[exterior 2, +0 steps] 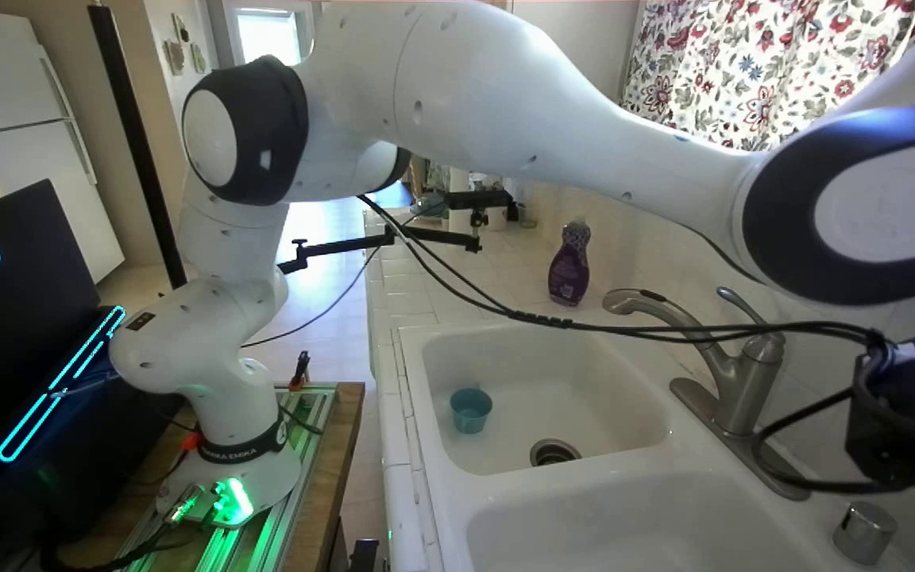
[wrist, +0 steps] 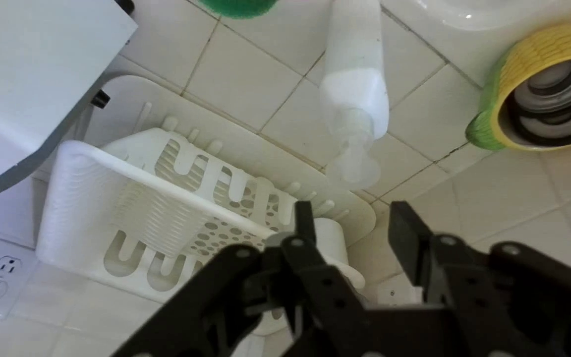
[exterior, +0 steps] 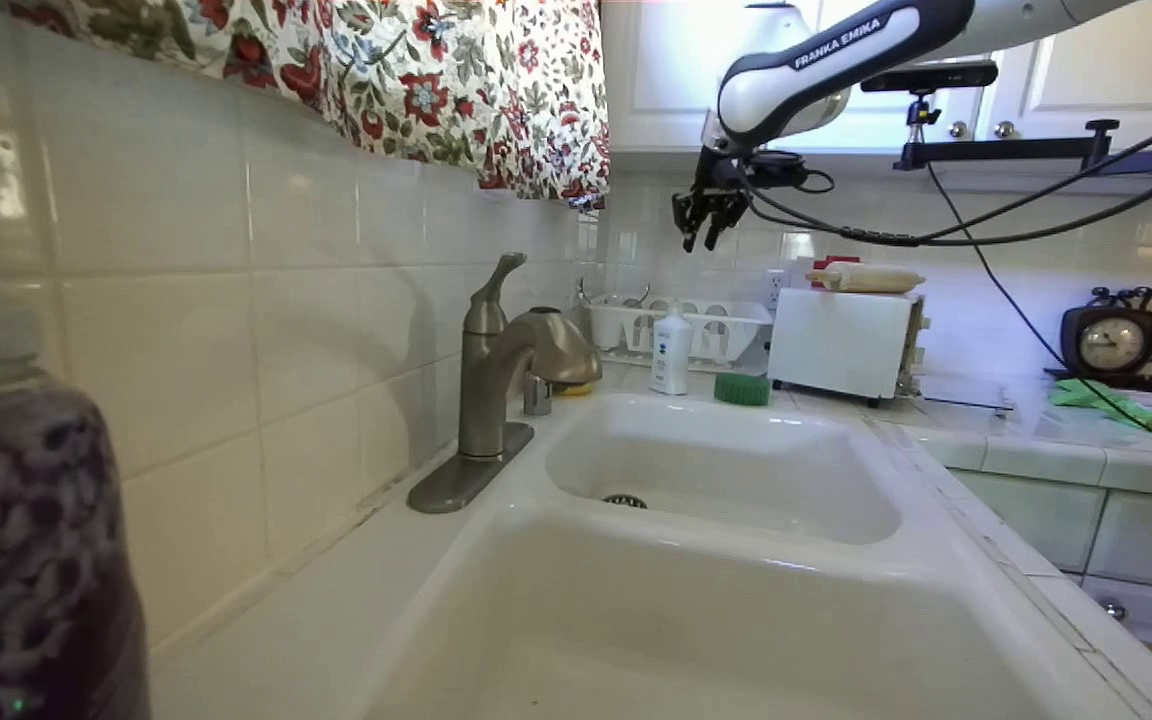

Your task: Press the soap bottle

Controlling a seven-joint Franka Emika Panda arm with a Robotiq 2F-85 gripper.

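Black fingers stand apart on the claw, which hangs points-down from the bent wrist, higher than the white soap bottle and clear of it. That bottle, its label too small for me to read, stands upright on the tiled table between the dish rack and the sink, a green scrubber just beside it; the wrist view crops the bottle's lower end, and the claw's linkage hides part of the dish rack. In an exterior view the arm arches high and reaches out, its far end cut off by the right edge. In an exterior view a purple bottle is blurred and cropped at the left edge.
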